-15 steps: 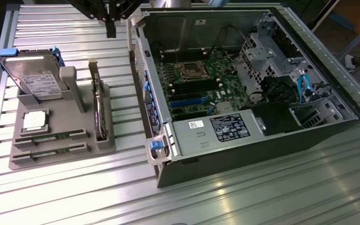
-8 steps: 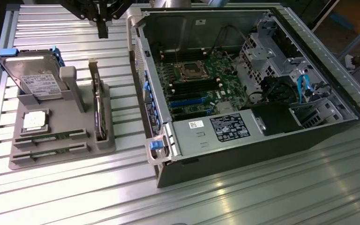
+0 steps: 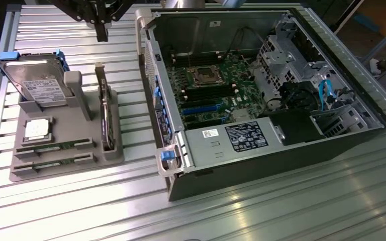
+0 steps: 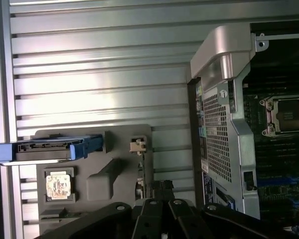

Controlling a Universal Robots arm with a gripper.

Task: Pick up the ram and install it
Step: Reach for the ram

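While our gripper (image 3: 102, 36) hangs at the exterior view's upper left, jaws closed on nothing, we judge the ram (image 3: 51, 147) — slotted in the grey holder (image 3: 106, 159) at lower left — light, stiff, fragile, best pinched by its edges.

Matte black gripper (image 3: 102, 34) of jointed bars (round pivot pins)

Gripper (image 3: 102, 36), fingers (image 3: 102, 27) together, hangs beyond gray holder (image 3: 79, 131); ram (image 3: 49, 147) lies slotted in it.

Strong glare across ribbed table (image 3: 267, 206)
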